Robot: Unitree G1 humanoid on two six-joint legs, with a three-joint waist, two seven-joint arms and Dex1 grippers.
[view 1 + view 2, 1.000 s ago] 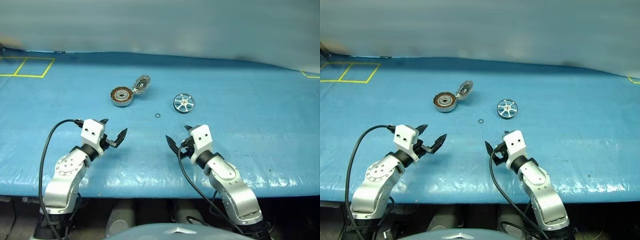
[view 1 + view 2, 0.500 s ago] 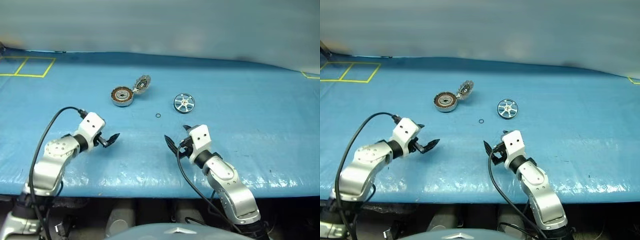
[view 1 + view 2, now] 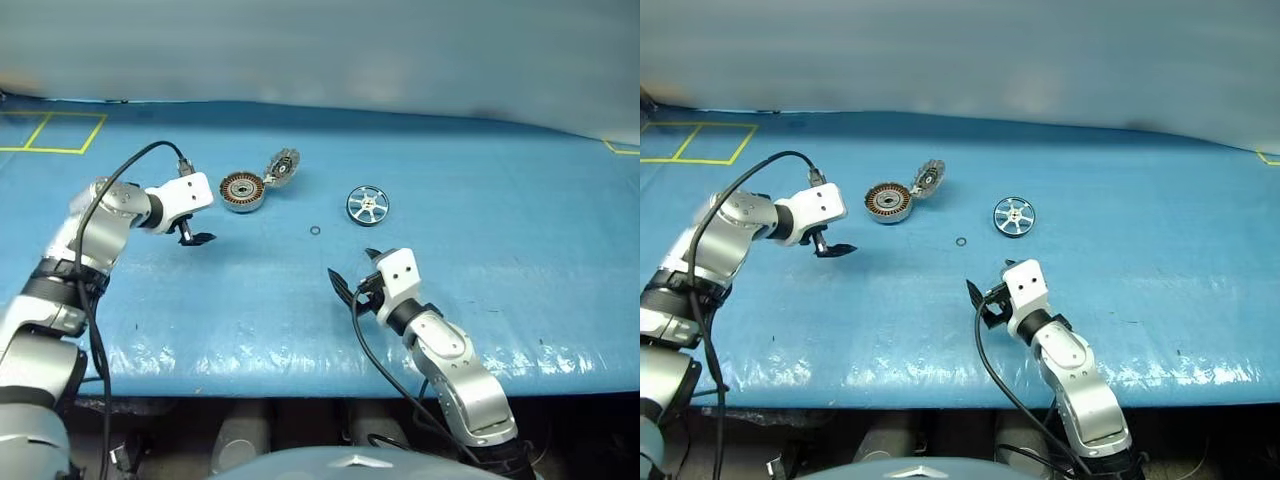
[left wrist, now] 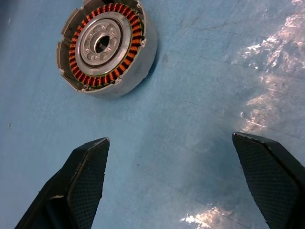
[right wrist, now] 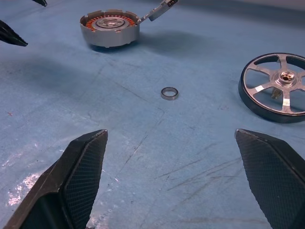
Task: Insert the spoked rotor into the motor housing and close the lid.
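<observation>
The left gripper (image 3: 193,238) hangs over the blue table (image 3: 500,200) with its black fingers (image 4: 88,164) spread wide and empty, tips angled down at the cloth. The motor housing (image 3: 241,191) sits just beside it at about two o'clock, copper windings facing up. The lid (image 3: 282,166), hinged at the housing's edge, stands tilted open at the housing's two o'clock side. The right gripper (image 3: 352,282) sits nearer the table's front edge, jaws likewise wide apart and holding nothing (its wrist camera looks between the two fingers toward the parts). From it, a small dark ring (image 3: 316,231) lies alone on the cloth at roughly eleven o'clock, between housing and rotor. The spoked rotor (image 3: 368,205) rests flat at about twelve o'clock from the right gripper, well apart from the housing and at the housing's three o'clock. Yellow tape lines (image 3: 50,135) mark the table's far left corner.
</observation>
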